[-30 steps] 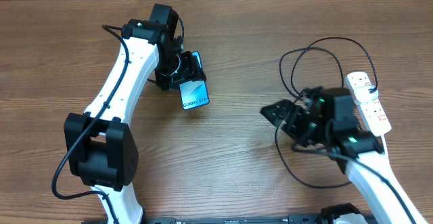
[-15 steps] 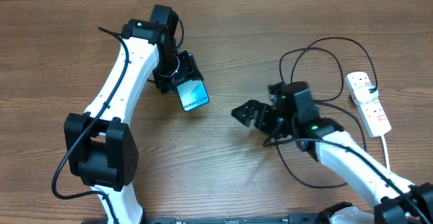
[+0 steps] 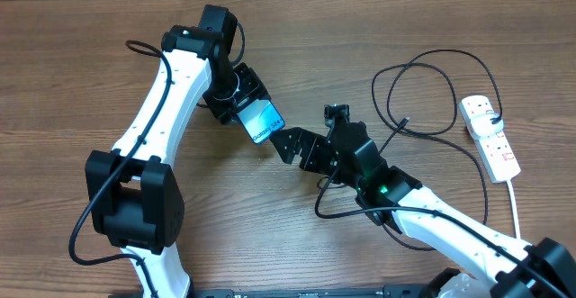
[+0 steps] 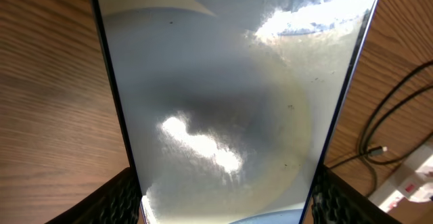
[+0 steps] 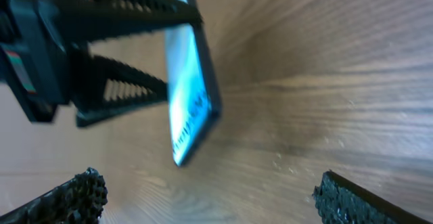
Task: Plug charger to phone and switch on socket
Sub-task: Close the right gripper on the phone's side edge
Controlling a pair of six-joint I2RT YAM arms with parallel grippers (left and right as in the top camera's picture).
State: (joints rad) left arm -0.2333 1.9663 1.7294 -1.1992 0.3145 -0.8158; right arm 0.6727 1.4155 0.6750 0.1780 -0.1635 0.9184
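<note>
Overhead: the phone (image 3: 262, 121) sits upper centre, tilted, clamped at its upper end by the left gripper (image 3: 247, 107). The free lower end points at the right gripper (image 3: 282, 147), just beside it; I cannot tell if they touch. Left wrist view: the glossy glass screen fills the frame, with ribbed black fingers (image 4: 126, 195) pressed on both long edges. Right wrist view: the right gripper's jaws are spread wide with nothing between them, textured black fingertips (image 5: 74, 197) in the bottom corners, and the phone is edge-on at upper left, thin with a blue screen. The charger (image 3: 445, 52), a thin black cable, lies in loose loops at the right, its plug tip (image 4: 381, 150) free on the wood-grain table (image 3: 81, 73). A white plastic power strip (image 3: 490, 136) is at the far right.
</note>
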